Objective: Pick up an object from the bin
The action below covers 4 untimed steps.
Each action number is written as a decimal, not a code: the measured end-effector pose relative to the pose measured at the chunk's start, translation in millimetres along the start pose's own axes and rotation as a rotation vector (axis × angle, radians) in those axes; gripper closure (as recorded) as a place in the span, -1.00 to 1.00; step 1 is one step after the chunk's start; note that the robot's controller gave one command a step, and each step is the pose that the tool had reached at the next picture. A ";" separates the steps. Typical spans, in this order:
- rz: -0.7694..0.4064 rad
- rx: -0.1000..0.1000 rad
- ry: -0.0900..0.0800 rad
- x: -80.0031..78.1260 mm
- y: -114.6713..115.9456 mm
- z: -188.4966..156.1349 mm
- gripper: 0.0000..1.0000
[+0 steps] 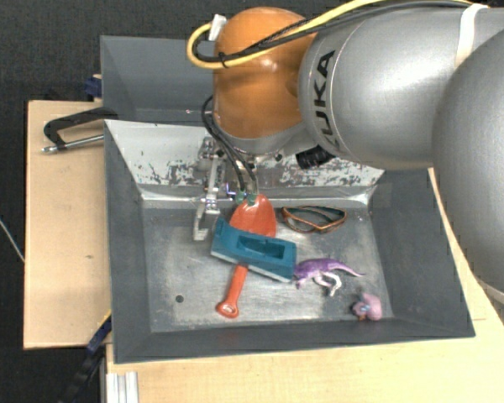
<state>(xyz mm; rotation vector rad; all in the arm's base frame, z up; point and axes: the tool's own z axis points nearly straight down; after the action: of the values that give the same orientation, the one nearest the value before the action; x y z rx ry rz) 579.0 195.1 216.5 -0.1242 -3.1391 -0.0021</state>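
Observation:
My gripper (226,211) hangs at the back left of the bin floor, fingers pointing down and open. Its left finger (203,219) reaches down close to the floor. The right finger stands at the top edge of an orange-red spatula's blade (255,217). The spatula's handle (233,290) runs toward the bin's front. A teal block (254,253) with a slot in its top lies across the spatula, just right of and below the left finger. I see nothing between the fingers.
A purple toy dinosaur (323,269) lies right of the block, with a small white piece (332,285) beside it. A pink and purple toy (369,308) sits in the front right corner. Dark-rimmed glasses (314,218) lie against the back wall. The arm covers the bin's back right.

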 end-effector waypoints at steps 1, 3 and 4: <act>-0.214 -0.001 -0.006 -9.7 -25.7 -23.1 -1.00; -0.081 0.002 0.008 16.1 -38.7 39.0 -1.00; -0.065 -0.005 -0.015 -0.8 -38.8 52.4 -1.00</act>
<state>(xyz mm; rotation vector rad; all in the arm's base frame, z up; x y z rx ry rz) 576.8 156.5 164.1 -0.0216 -3.1572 -0.0086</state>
